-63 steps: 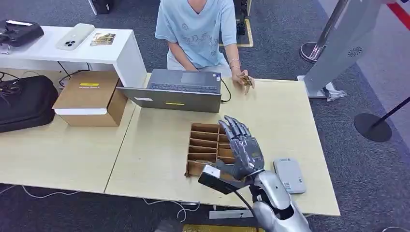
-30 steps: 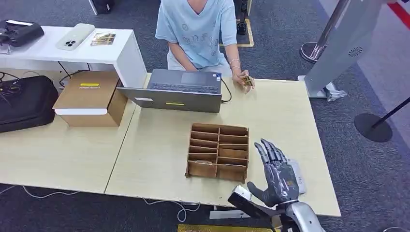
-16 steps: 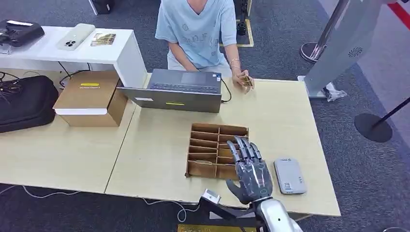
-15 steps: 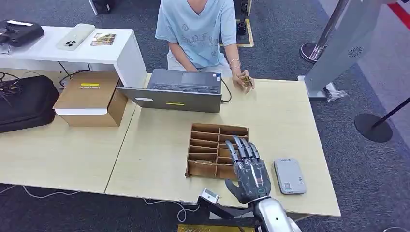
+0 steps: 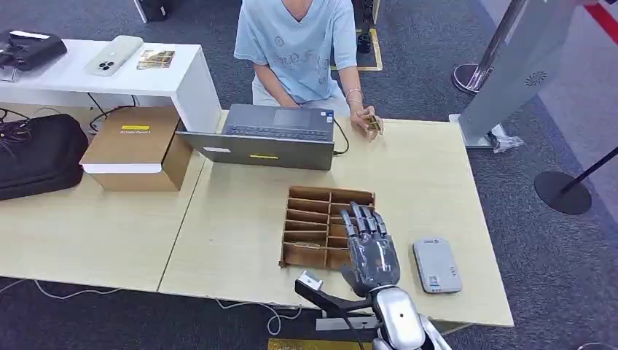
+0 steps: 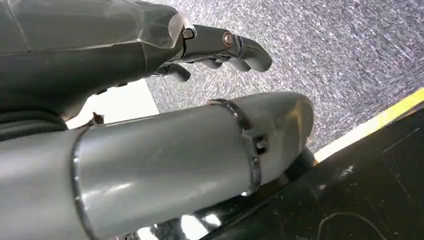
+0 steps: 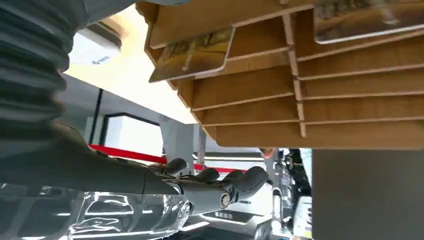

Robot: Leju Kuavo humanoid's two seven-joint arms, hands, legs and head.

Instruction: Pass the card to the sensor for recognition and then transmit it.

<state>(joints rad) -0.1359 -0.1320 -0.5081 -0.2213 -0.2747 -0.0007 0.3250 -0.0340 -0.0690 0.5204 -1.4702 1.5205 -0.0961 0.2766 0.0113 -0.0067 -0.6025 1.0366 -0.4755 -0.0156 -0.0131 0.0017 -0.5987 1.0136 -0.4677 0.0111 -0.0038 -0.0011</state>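
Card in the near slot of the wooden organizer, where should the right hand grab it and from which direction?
Pinch the card's exposed edge, the part jutting past the divider of the wooden organizer. Come from above the open top, probably thumb on one face and fingers on the other: the divider covers the rest. The right hand is empty above that corner.

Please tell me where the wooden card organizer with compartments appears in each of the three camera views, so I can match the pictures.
Head view: the wooden organizer lies mid-table, partly under the right hand.
Left wrist view: not in it.
Right wrist view: its slats run along the upper part, with the hand's fingers beside them.
Shared landmark: the right hand.
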